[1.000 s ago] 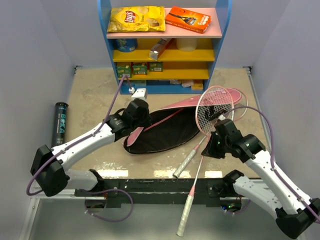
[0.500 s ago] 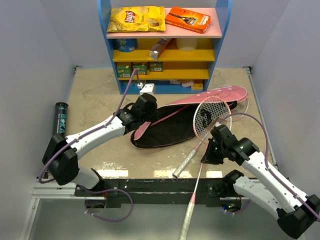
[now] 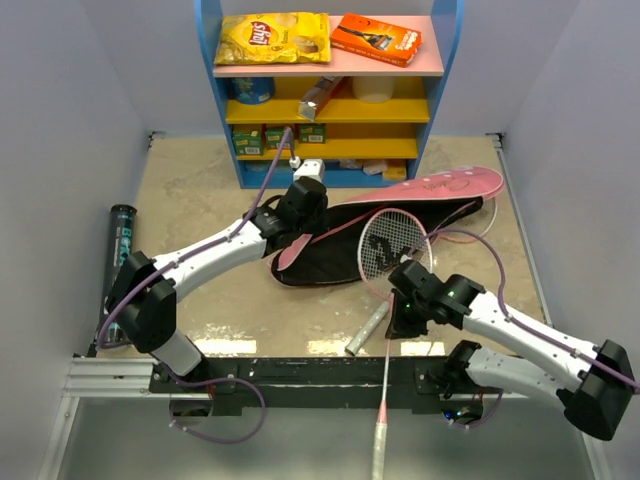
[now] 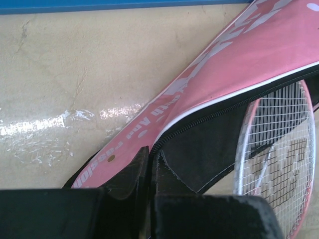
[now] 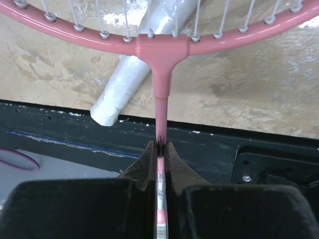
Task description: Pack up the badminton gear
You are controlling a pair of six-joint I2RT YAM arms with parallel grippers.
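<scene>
Pink racket (image 3: 392,243): shaft was clamped in the closed right gripper (image 5: 159,147), head lay just ahead of it at the mouth of the pink bag (image 3: 430,187), whose flap was pinched open by the left gripper (image 4: 149,157); insertion was judged in hand, a forward slide under the flap being called for next.

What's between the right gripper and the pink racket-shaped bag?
In the top view, the pink-framed racket's strung head; the right gripper pinches its shaft, and its rim overlaps the pink racket-shaped bag.
</scene>
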